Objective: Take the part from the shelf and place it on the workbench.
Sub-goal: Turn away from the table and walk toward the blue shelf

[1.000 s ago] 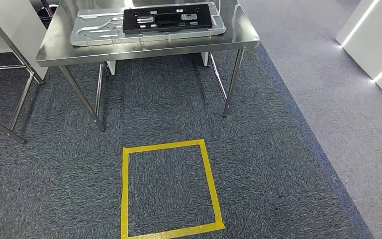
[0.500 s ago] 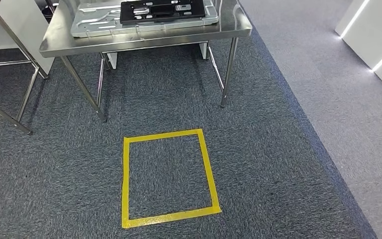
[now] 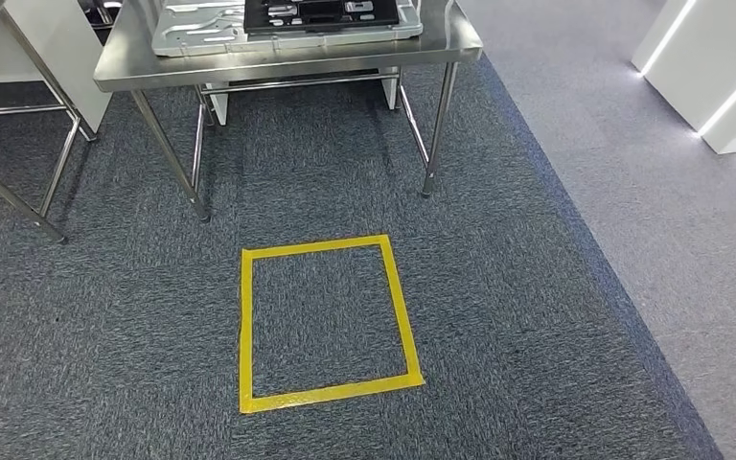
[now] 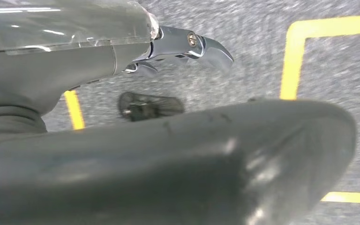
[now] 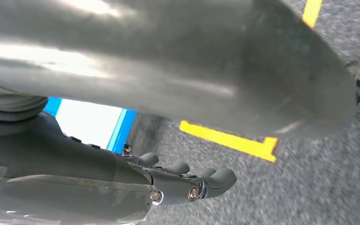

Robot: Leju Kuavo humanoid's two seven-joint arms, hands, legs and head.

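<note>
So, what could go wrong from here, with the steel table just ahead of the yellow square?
1. The table legs stand close beyond the yellow square; a step past it could clip one.
2. The black part on the silver tray is cut off by the head view's top edge, so a reach could be misjudged.
3. The left robot hand and right robot hand hang low and could catch the table edge when raised.

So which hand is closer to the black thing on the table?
Left, but only just. The left hand and right hand both hang low over the carpet, holding nothing. The workbench with the black part sits ahead, slightly toward the robot's left, so that hand likely reaches it sooner.
</note>
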